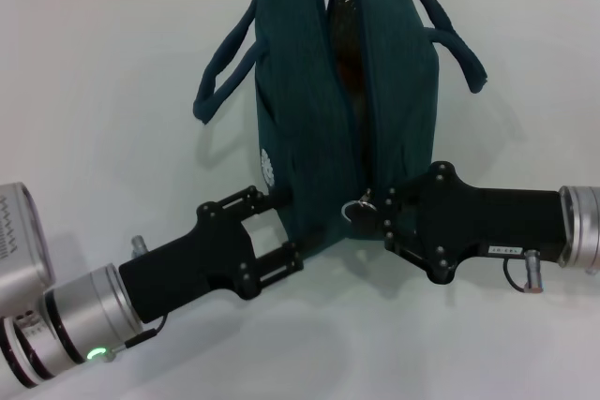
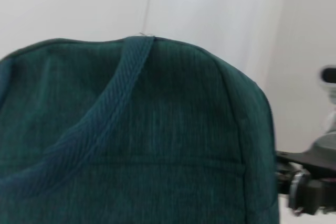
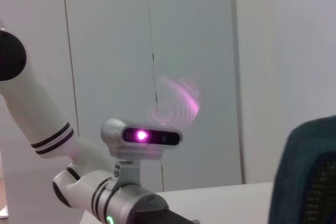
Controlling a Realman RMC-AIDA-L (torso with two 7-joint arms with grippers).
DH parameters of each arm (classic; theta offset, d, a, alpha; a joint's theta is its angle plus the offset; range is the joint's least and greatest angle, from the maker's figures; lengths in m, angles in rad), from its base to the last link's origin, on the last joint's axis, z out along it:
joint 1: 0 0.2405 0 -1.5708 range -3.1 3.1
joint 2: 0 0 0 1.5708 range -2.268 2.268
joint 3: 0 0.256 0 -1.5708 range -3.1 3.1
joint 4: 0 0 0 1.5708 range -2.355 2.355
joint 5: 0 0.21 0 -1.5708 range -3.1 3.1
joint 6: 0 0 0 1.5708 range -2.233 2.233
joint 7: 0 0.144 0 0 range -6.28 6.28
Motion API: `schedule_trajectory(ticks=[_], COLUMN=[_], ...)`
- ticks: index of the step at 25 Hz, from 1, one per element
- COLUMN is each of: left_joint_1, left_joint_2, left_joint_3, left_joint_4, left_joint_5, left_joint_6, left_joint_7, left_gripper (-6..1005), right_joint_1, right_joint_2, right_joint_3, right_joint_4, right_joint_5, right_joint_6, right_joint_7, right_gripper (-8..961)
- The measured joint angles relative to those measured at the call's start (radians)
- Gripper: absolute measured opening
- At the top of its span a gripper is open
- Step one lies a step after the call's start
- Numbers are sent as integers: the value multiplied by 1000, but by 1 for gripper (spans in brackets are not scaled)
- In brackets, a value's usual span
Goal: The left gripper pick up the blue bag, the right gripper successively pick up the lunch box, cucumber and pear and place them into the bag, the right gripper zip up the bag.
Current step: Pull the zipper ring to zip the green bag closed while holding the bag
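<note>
While the blue bag stands upright on the white table, its zipper gapes along the top, and something orange shows inside (lunch box and cucumber cannot be made out). From the left, the left gripper reaches in with its jaws spread around the bag's near lower corner, not yet gripping it. From the right, the right gripper sits at the metal ring pull at the zipper's near end; its jaws have closed on the ring. Zipping appears to be the step in hand. To do it well, pinch the ring firmly, then draw it steadily along the zipper line while the other gripper keeps the bag from sliding.
</note>
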Motion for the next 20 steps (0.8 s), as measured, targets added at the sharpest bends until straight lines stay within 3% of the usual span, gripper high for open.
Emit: schedule_trajectory(ticks=[8, 20], left_joint_1=[0, -2], left_joint_2=[3, 4], left_joint_3=[0, 49], left_joint_4=[-21, -21], left_joint_5=[-64, -53], left_joint_6=[-31, -27], left_joint_7=[2, 83], left_gripper=[633, 211], right_joint_1=[-5, -17], right_joint_2=[0, 0], right_joint_3=[0, 2], right_joint_4=[0, 7], right_joint_5=[2, 16], right_joint_6=[-4, -4], right_joint_7=[0, 0], right_gripper=[26, 24])
